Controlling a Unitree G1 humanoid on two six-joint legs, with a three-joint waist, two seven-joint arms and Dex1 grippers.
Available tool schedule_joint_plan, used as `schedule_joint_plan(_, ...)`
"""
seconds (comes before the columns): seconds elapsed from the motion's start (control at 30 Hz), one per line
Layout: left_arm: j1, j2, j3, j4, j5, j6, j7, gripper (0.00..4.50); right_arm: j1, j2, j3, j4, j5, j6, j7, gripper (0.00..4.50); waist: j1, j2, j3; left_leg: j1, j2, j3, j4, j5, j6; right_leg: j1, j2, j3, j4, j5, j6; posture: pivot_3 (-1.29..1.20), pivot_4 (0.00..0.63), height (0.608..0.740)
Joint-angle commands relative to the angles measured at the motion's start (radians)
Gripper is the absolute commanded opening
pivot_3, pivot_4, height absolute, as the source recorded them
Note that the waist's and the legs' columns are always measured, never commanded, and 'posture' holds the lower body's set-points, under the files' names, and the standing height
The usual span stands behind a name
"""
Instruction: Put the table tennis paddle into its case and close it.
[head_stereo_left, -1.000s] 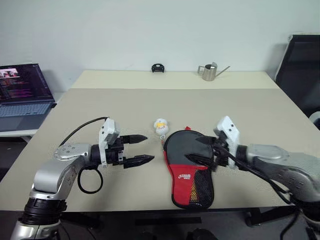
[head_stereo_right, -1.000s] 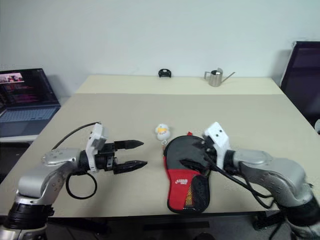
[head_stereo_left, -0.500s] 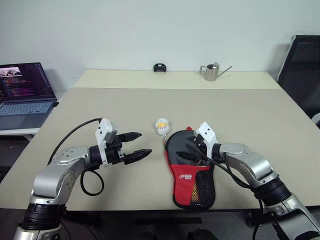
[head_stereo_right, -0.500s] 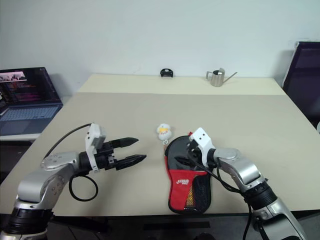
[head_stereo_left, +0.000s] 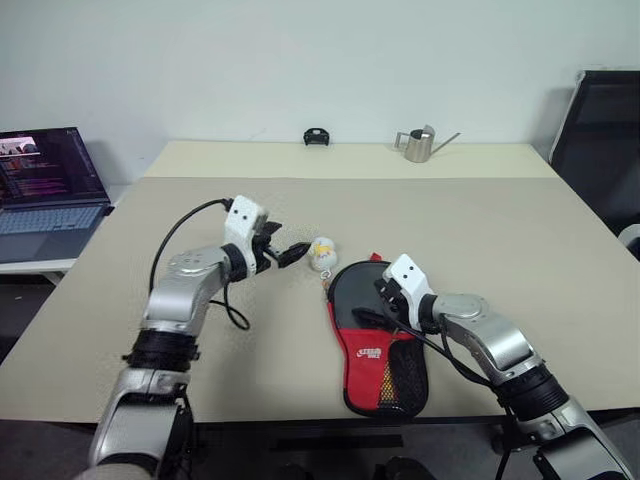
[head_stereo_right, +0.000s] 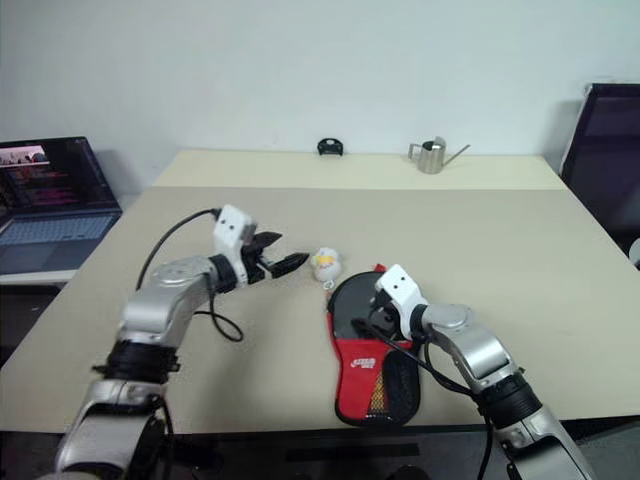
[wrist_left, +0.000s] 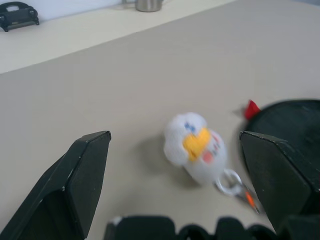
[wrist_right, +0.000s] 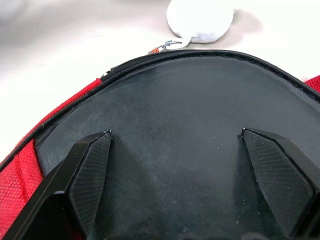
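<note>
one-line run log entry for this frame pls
left gripper: open, by plush charm | right gripper: open, over case | case: flat on table

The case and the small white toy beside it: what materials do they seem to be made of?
The case: apparently smooth leather-like material in dark grey and woven fabric in red, with a black mesh pocket and a zipper edge. The small white toy: probably soft plush, with a fuzzy surface, an orange beak-like patch and a shiny metal ring.
</note>
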Motion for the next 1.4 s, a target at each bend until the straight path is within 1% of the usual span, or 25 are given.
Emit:
schedule_joint_plan(0.03, -0.104, -0.05, -0.029, 0.173, 0.053, -0.082, -0.009, 4.5, 0.014, 0.019, -0.007, 0.004, -0.023, 0.023, -0.003, 4.48, 0.0, 0.0, 0.0, 0.0, 0.0, 0.0, 0.0, 0.0, 0.0, 0.0, 0.0, 0.0, 0.0, 0.0, 0.0, 0.0, 0.15, 0.74)
schedule_joint_plan(0.13, -0.204, -0.104, -0.038, 0.383, 0.088, -0.132, -0.016, 4.5, 0.018, 0.039, -0.011, -0.004, -0.031, 0.032, -0.007, 4.48, 0.0, 0.0, 0.0, 0.0, 0.0, 0.0, 0.0, 0.0, 0.0, 0.0, 0.0, 0.0, 0.0, 0.0, 0.0, 0.0, 0.15, 0.74)
schedule_joint_plan(0.23, -0.281, -0.134, -0.03, 0.557, 0.113, -0.18, -0.007, 4.5, 0.019, 0.056, -0.015, -0.008, -0.038, 0.037, -0.009, 4.48, -0.003, 0.0, 0.0, 0.0, -0.001, 0.0, 0.0, 0.0, 0.0, -0.001, 0.0, 0.0, 0.001, 0.0, 0.0, 0.0, 0.15, 0.74)
schedule_joint_plan(0.37, -0.361, -0.173, -0.025, 0.737, 0.14, -0.209, 0.001, 4.5, 0.022, 0.079, -0.026, -0.014, -0.044, 0.047, -0.016, 4.48, -0.004, 0.0, 0.0, 0.0, 0.0, 0.0, 0.0, 0.0, 0.0, -0.001, 0.0, 0.0, 0.001, 0.0, 0.0, 0.0, 0.15, 0.74)
schedule_joint_plan(0.5, -0.387, -0.201, -0.028, 0.824, 0.169, -0.216, -0.008, 4.5, 0.025, 0.093, -0.034, -0.019, -0.054, 0.053, -0.018, 4.48, -0.003, 0.0, 0.0, -0.001, -0.001, 0.0, 0.0, 0.0, 0.0, -0.001, 0.0, 0.0, 0.001, 0.0, 0.0, 0.0, 0.15, 0.74)
schedule_joint_plan(0.7, -0.384, -0.233, 0.0, 0.859, 0.177, -0.198, -0.044, 4.5, 0.029, 0.105, -0.038, -0.025, -0.067, 0.052, -0.027, 4.48, -0.001, -0.001, -0.001, 0.0, -0.001, 0.0, 0.0, 0.0, 0.0, -0.001, 0.0, 0.0, 0.002, 0.0, 0.0, 0.0, 0.15, 0.74)
schedule_joint_plan(0.8, -0.374, -0.236, 0.01, 0.857, 0.184, -0.204, -0.05, 3.98, 0.032, 0.109, -0.04, -0.032, -0.073, 0.051, -0.033, 4.5, -0.001, -0.001, -0.001, 0.0, -0.001, 0.0, 0.0, 0.0, 0.0, -0.001, 0.0, 0.0, 0.002, 0.0, 0.0, 0.0, 0.15, 0.74)
schedule_joint_plan(1.0, -0.341, -0.218, 0.019, 0.832, 0.185, -0.194, -0.123, 1.85, 0.033, 0.106, -0.064, -0.03, -0.082, 0.063, -0.045, 4.5, -0.001, -0.001, -0.001, 0.0, -0.001, 0.0, 0.0, 0.0, 0.0, -0.001, 0.0, 0.0, 0.002, 0.0, 0.0, 0.0, 0.15, 0.74)
schedule_joint_plan(1.13, -0.322, -0.204, 0.028, 0.828, 0.193, -0.193, -0.12, 0.6, 0.032, 0.108, -0.069, -0.031, -0.085, 0.072, -0.05, 4.5, -0.001, -0.001, -0.001, 0.0, -0.001, 0.0, 0.0, 0.0, 0.0, -0.001, 0.0, 0.0, 0.003, 0.0, 0.0, 0.0, 0.15, 0.74)
schedule_joint_plan(1.2, -0.315, -0.201, 0.032, 0.822, 0.193, -0.194, -0.124, 0.3, 0.034, 0.112, -0.071, -0.035, -0.086, 0.078, -0.054, 4.5, -0.001, -0.001, -0.001, 0.0, -0.001, 0.0, 0.001, 0.0, -0.001, -0.001, 0.0, 0.0, 0.003, 0.0, 0.0, 0.0, 0.15, 0.74)
schedule_joint_plan(1.4, -0.283, -0.166, 0.083, 0.742, 0.138, -0.162, -0.183, 0.27, 0.033, 0.132, -0.091, -0.044, -0.084, 0.09, -0.073, 4.5, -0.005, -0.001, -0.001, 0.002, -0.001, 0.001, 0.001, 0.0, -0.001, -0.001, 0.0, 0.001, 0.006, 0.0, 0.0, 0.0, 0.15, 0.74)
